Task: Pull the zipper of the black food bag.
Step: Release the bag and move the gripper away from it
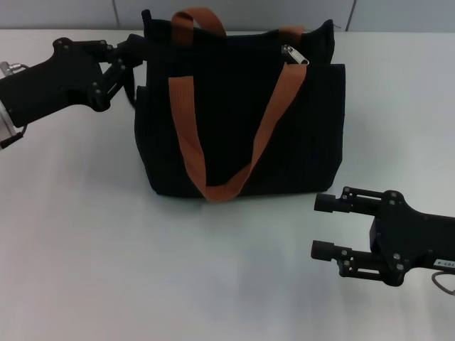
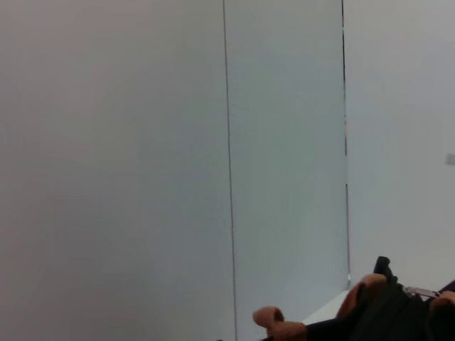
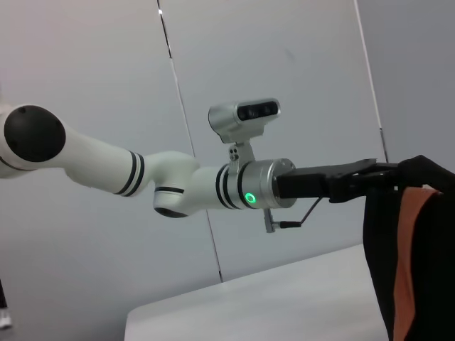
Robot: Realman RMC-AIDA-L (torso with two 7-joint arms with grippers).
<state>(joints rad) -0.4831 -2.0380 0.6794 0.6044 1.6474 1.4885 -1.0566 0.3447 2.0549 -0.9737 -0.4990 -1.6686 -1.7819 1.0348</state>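
The table (image 1: 106,270) is white and smooth, and behind it stands a pale grey wall (image 1: 234,13) made of panels with thin dark seams between them.

There is one black food bag (image 1: 242,121) — it stands upright on the far middle part of the table. It has two orange-brown straps (image 1: 264,135); the near one hangs down in a long loop over the front panel, and the far one rises in a short arch above the top edge. There is one zipper (image 1: 294,55), a small silver pull tab lying at the top right end of the bag, just beside the right end of the near strap.

There are two grippers. The left gripper (image 1: 135,50) is at the far left, at the top left corner of the bag; its fingers seem closed on the fabric there, but the grip itself is partly hidden. The right gripper (image 1: 323,226) is at the near right above the table, apart from the bag, with its two fingers set wide apart and holding nothing.
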